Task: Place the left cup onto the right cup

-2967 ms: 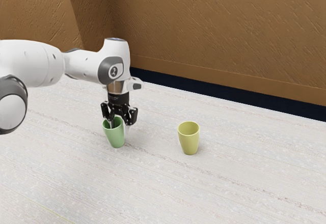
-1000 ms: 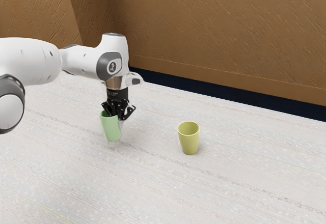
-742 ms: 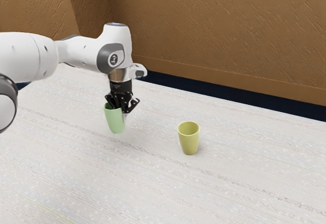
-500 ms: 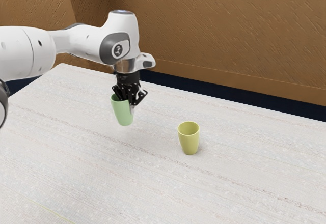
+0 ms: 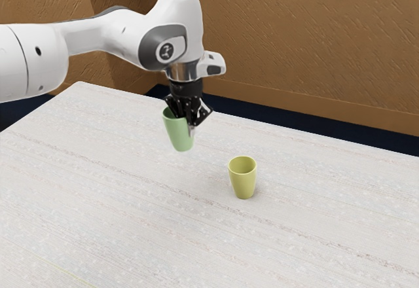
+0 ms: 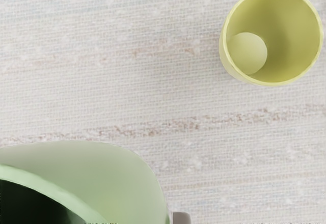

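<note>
A light green cup [image 5: 179, 132] hangs in the air, slightly tilted, with my gripper [image 5: 188, 113] shut on its rim. It is well above the table and to the exterior view's left of the yellow-green cup [image 5: 243, 177], which stands upright on the table. In the wrist view the held green cup [image 6: 86, 183] looms large just under my hand, and the yellow-green cup [image 6: 271, 35] shows its open mouth some way off from it.
The pale woven table top [image 5: 196, 235] stretches around both cups. Its far edge [image 5: 314, 131] runs along a dark strip below a brown wall.
My gripper closed on the green cup, lifted it off the table and carried it up and toward the exterior view's right, nearer the yellow-green cup, which has not moved.
</note>
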